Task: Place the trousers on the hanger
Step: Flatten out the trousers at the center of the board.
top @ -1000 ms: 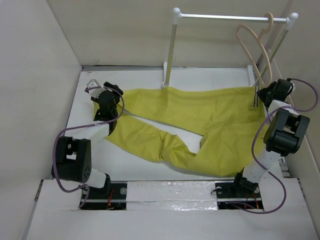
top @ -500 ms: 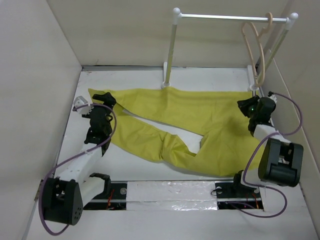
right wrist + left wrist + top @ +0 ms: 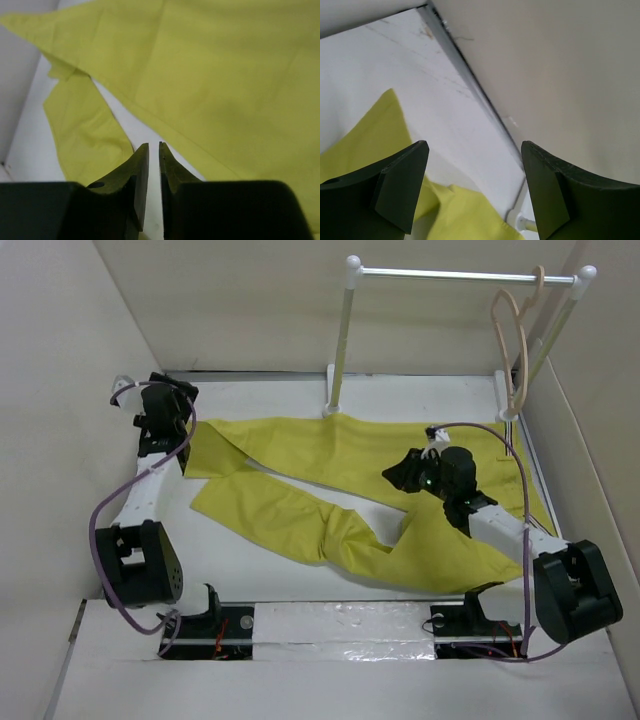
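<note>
- The trousers (image 3: 330,455) lie flat on the white table (image 3: 250,565). The seat and waist end is at 3 o'clock, and both legs run out toward 9 o'clock.
- The far leg lies straight. The near one bends and slants toward 10 o'clock, with a strip of bare table between them.
- The hanger (image 3: 496,325) hangs by its hook at the right end of the rack (image 3: 450,275), at about 1 o'clock. It is clear of the cloth.
- The left claw (image 3: 158,400) is up in the far-left corner, at 10 o'clock, just beyond the cuff of the far leg.
- In its own camera, the left claw (image 3: 474,150) is spread wide. Nothing sits between the fingers (only table, a corner of yellow cloth and the wall (image 3: 560,75) show through the gap).
- The right claw (image 3: 400,475) sits over the middle of the trousers, near the crotch, pointing toward 9 o'clock.
- Seen from its wrist, the right claw (image 3: 154,150) is all but closed, with a sliver of a gap and no cloth pinched in it.
- Whether its tips touch the fabric, I cannot tell.
</note>
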### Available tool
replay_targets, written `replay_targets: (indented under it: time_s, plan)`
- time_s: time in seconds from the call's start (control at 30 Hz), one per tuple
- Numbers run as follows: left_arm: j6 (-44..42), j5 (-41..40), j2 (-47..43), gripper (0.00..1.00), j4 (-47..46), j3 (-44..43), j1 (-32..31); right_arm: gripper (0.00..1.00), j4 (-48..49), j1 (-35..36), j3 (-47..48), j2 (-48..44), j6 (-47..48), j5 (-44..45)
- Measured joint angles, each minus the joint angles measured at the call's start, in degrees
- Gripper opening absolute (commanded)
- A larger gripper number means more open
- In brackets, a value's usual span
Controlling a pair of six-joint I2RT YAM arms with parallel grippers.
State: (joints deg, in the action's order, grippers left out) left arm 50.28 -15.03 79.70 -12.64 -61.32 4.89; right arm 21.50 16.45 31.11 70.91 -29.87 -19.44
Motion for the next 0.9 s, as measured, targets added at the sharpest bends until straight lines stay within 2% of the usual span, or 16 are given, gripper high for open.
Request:
replay_targets:
  time_s: [0.03, 0.1, 0.13, 0.17, 0.23, 0.37, 0.5, 0.6, 0.7, 0.9]
  plan:
    - [0.0, 1.0, 1.4, 0.73, 1.0, -0.6, 0.9, 0.32, -1.0, 1.6, 0.7, 0.2, 1.5, -0.3]
    - [0.2, 3.2, 3.7, 0.73, 4.0, -1.0, 2.8, 0.52, -3.0, 4.3, 2.8, 1.3, 4.3, -1.0]
    - [0.3, 3.7, 5.2, 0.73, 4.7, -1.3, 3.7, 0.52, -3.9, 5.6, 3.8, 2.0, 5.4, -1.4]
    - [0.3, 5.3, 7.4, 0.73, 7.5, -2.9, 4.8, 0.57, -4.8, 6.9, 4.9, 2.8, 6.9, -1.7]
    - [0.2, 7.6, 13.2, 0.72, 11.8, -7.8, 7.0, 0.6, -6.2, 9.8, 7.0, 4.6, 8.7, -2.3]
    - [-0.4, 9.7, 23.3, 0.73, 17.9, -16.6, 9.2, 0.61, -8.0, 15.0, 9.0, 6.8, 11.8, -2.8]
    - [-0.9, 10.5, 25.7, 0.75, 20.7, -17.3, 9.6, 0.61, -9.1, 18.5, 9.7, 8.4, 13.6, -2.6]
    - [-1.7, 11.4, 27.9, 0.74, 23.4, -21.1, 9.6, 0.61, -9.1, 19.7, 10.1, 10.3, 14.3, -2.5]
    - [-2.5, 12.0, 30.5, 0.69, 23.5, -24.7, 9.6, 0.61, -9.1, 20.0, 10.4, 12.2, 14.7, -2.5]
    - [-3.8, 11.7, 31.0, 0.55, 24.0, -24.5, 9.5, 0.61, -9.1, 20.0, 10.5, 13.6, 14.7, -2.5]
